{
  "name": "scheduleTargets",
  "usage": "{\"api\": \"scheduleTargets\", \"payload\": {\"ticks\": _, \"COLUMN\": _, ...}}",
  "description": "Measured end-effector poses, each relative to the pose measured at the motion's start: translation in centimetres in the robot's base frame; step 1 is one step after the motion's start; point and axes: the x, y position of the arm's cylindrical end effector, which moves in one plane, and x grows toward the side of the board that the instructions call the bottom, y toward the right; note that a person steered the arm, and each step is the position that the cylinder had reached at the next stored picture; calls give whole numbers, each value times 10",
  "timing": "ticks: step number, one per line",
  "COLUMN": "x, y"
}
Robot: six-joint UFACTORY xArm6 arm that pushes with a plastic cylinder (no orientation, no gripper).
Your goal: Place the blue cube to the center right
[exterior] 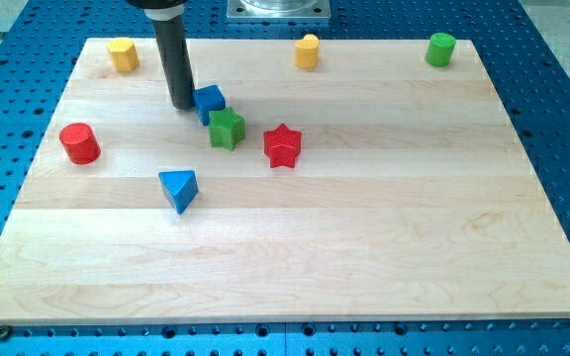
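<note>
The blue cube [210,101] lies on the wooden board in the upper left part of the view. My tip [182,105] stands right against the cube's left side, touching or nearly touching it. A green star-shaped block [227,129] sits just below and right of the cube, touching it or nearly so.
A red star [283,146] lies right of the green block. A blue triangle [178,189] lies below the tip. A red cylinder [80,143] is at the left. A yellow block [122,54], a yellow cylinder [308,50] and a green cylinder [441,48] line the top edge.
</note>
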Motion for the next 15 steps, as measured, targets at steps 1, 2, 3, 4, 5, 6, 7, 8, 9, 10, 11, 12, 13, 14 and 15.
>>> {"api": "scheduleTargets", "payload": {"ticks": 1, "x": 0, "y": 0}}
{"api": "scheduleTargets", "payload": {"ticks": 2, "x": 8, "y": 18}}
{"api": "scheduleTargets", "payload": {"ticks": 3, "x": 37, "y": 58}}
{"api": "scheduleTargets", "payload": {"ticks": 4, "x": 56, "y": 34}}
{"api": "scheduleTargets", "payload": {"ticks": 5, "x": 64, "y": 105}}
{"api": "scheduleTargets", "payload": {"ticks": 6, "x": 64, "y": 178}}
{"api": "scheduleTargets", "payload": {"ticks": 7, "x": 60, "y": 126}}
{"api": "scheduleTargets", "payload": {"ticks": 8, "x": 26, "y": 102}}
{"api": "scheduleTargets", "payload": {"ticks": 9, "x": 18, "y": 191}}
{"api": "scheduleTargets", "payload": {"ticks": 10, "x": 60, "y": 271}}
{"api": "scheduleTargets", "payload": {"ticks": 11, "x": 62, "y": 255}}
{"api": "scheduleTargets", "payload": {"ticks": 12, "x": 95, "y": 229}}
{"api": "scheduleTargets", "payload": {"ticks": 13, "x": 96, "y": 278}}
{"api": "scheduleTargets", "payload": {"ticks": 14, "x": 96, "y": 277}}
{"api": "scheduleTargets", "payload": {"ticks": 15, "x": 96, "y": 281}}
